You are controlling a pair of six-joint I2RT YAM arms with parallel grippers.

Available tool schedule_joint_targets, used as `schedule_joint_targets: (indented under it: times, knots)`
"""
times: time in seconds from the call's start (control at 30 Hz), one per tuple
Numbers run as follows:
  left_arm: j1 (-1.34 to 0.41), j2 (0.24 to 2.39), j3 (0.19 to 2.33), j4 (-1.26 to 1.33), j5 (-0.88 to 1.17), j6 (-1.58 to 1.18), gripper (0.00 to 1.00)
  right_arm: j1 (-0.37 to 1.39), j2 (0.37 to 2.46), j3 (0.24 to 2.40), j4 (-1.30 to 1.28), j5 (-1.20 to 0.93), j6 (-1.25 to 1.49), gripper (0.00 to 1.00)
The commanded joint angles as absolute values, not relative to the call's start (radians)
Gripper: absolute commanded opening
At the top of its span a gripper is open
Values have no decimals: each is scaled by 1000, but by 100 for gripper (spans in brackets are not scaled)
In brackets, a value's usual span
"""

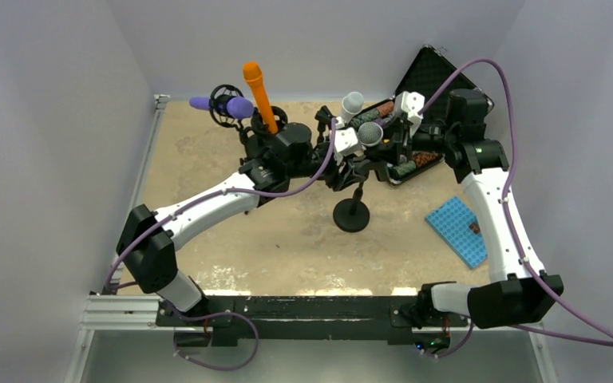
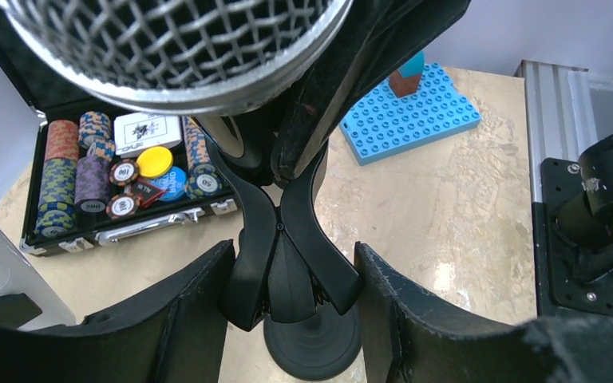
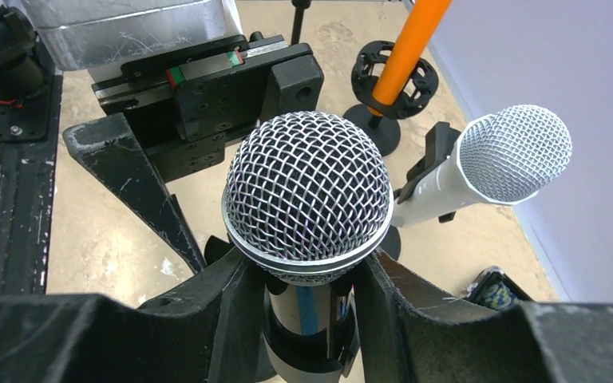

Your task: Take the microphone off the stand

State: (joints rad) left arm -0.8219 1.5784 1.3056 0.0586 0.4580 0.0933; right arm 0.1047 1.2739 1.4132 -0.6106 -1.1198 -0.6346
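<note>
A microphone with a silver mesh head [image 1: 369,133] sits in the black clip [image 2: 287,255] of a small stand with a round black base [image 1: 351,215]. My left gripper [image 2: 291,263] is partly open around the clip's two levers, one finger at each side; in the top view the left gripper [image 1: 340,169] is just left of the stand's post. My right gripper [image 3: 303,279] is shut on the microphone's body right under its head [image 3: 307,195], above the clip. In the top view the right gripper [image 1: 383,134] is at the microphone's head.
A white microphone [image 3: 495,159] on a second stand is close behind. An orange microphone [image 1: 259,96] and a purple one [image 1: 235,106] stand at the back left. An open poker chip case [image 1: 415,159] lies at the back right, and a blue studded plate [image 1: 456,230] at the right.
</note>
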Motion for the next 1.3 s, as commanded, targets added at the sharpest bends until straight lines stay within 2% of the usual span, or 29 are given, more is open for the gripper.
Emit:
schedule_joint_targets:
  times: [0.0,0.07,0.13,0.27,0.33,0.4,0.5,0.53,0.6,0.77,0.83,0.87,0.9,0.93,1.07,1.1,1.13,1.2,1.27]
  knots:
    - [-841,1616,1365,115,386,77,59,110,1246,1404,-582,-1119,-593,0]
    - [-845,1624,1368,115,371,78,69,110,1246,1407,-583,-1116,-592,0]
    - [-848,1628,1369,108,366,87,73,109,1246,1407,-586,-1116,-593,0]
    - [-848,1631,1369,95,358,87,74,109,1248,1408,-586,-1115,-594,0]
    - [-849,1634,1370,93,357,88,71,110,1249,1409,-586,-1115,-591,0]
    - [-846,1638,1375,91,378,87,61,110,1249,1408,-584,-1115,-588,0]
    - [-842,1646,1387,88,413,74,36,110,1247,1405,-586,-1115,-586,0]
    - [-842,1647,1391,85,423,70,27,110,1246,1403,-586,-1114,-587,0]
    - [-841,1650,1399,77,449,76,0,110,1243,1399,-587,-1112,-588,0]
    - [-833,1646,1390,54,501,93,0,108,1239,1400,-558,-1116,-550,0]
    - [-833,1646,1386,39,462,92,0,109,1241,1407,-548,-1115,-538,0]
    - [-832,1647,1389,31,428,91,10,109,1243,1410,-544,-1115,-532,0]
    - [-832,1645,1386,39,391,91,39,109,1245,1410,-541,-1115,-527,0]
    - [-833,1639,1377,77,365,88,51,109,1246,1409,-538,-1115,-521,0]
    - [-833,1641,1387,163,315,66,71,109,1240,1398,-542,-1102,-516,0]
    - [-834,1645,1398,172,310,57,79,109,1238,1394,-543,-1101,-517,0]
    - [-833,1647,1407,180,305,42,95,109,1238,1392,-546,-1100,-518,0]
    - [-833,1647,1425,186,305,23,100,108,1237,1393,-555,-1096,-527,0]
    - [-833,1651,1440,164,326,17,96,109,1236,1394,-555,-1095,-526,0]
